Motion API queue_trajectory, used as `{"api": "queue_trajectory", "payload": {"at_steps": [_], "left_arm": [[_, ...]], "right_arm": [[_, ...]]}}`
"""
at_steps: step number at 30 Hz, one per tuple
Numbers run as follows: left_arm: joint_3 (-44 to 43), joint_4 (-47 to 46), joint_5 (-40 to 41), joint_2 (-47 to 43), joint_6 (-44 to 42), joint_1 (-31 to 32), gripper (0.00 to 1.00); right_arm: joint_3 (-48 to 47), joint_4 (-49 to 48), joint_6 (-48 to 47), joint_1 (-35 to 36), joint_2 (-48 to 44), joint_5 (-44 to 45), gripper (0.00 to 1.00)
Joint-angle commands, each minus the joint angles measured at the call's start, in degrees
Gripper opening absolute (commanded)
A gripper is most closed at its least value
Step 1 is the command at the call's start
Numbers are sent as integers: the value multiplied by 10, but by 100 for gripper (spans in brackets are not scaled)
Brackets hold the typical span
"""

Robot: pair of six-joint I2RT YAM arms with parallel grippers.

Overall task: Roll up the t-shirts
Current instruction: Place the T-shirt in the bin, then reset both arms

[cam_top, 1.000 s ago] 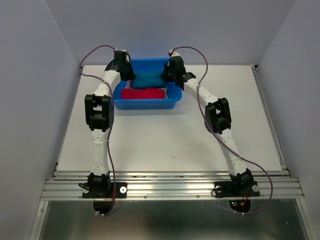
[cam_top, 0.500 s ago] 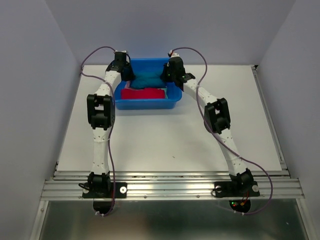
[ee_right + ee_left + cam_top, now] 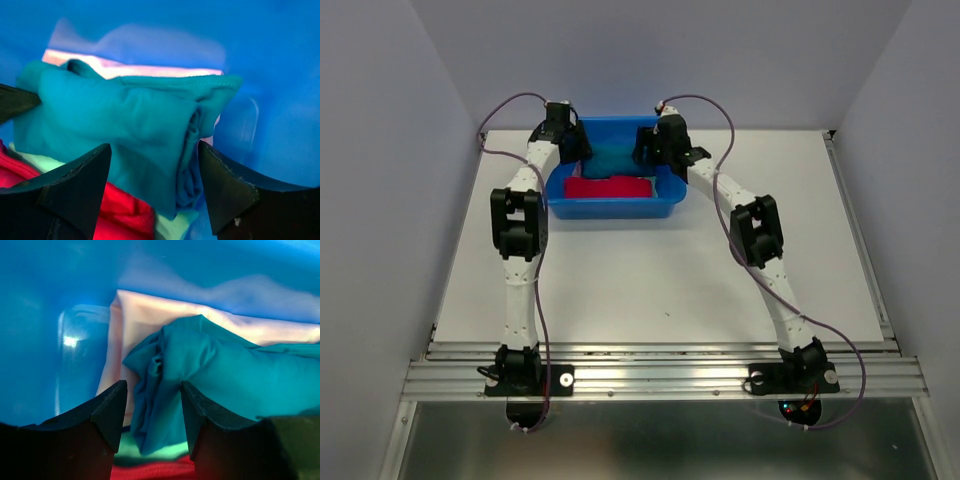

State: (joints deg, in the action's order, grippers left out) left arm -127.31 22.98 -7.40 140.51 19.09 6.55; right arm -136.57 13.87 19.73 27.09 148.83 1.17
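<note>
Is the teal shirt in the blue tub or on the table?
Inside: the teal shirt lies bunched in the blue tub, over pink cloth and beside red cloth.

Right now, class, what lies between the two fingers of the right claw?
The folded end of the teal t-shirt lies between the fingers of the right claw, with red cloth beside it. The right wrist view shows this.

Tub [image 3: 610, 209]: bright blue, plain.
Teal-blue shirt [image 3: 613, 158], tub's 12 o'clock end: solid, no print.
Red shirt [image 3: 608, 188], tub's 6 o'clock end: plain.
Pink cloth [image 3: 145, 315] under teal.
Pale green cloth [image 3: 170, 452] between teal and red.
Table [image 3: 650, 280]: white.
Arms [image 3: 520, 290]: white, black joints.
Left gripper [image 3: 152, 395], right gripper [image 3: 152, 160]: black.
</note>
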Motion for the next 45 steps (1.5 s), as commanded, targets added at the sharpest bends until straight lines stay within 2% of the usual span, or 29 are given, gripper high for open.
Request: {"api": "queue_trajectory", "payload": {"at_steps": [1,13,15,19,22,29,37,45], "left_arm": [[16,-15,19,-105,-4,-4,57],[27,-36,-23,-118,9,9,55],[26,-43,-31,-112,13,11,54],[25,-64,-54,-98,23,14,52],[35,-94,-80,-88,29,15,51],[26,-120,-98,-35,48,20,49],[10,-124,-95,-2,47,22,50],[7,-122,-97,-33,45,24,50]], "right_arm": [[24,-24,-30,-6,-81,25,77],[75,-70,-5,-6,-133,35,78],[69,-73,-4,-6,-131,17,74],[22,-65,7,-6,-89,-2,56],[3,-65,22,-6,-65,-6,49],[-9,-94,54,-6,-2,-6,49],[-44,-97,49,-6,41,10,51],[-27,-114,51,-6,-10,-6,58]]}}
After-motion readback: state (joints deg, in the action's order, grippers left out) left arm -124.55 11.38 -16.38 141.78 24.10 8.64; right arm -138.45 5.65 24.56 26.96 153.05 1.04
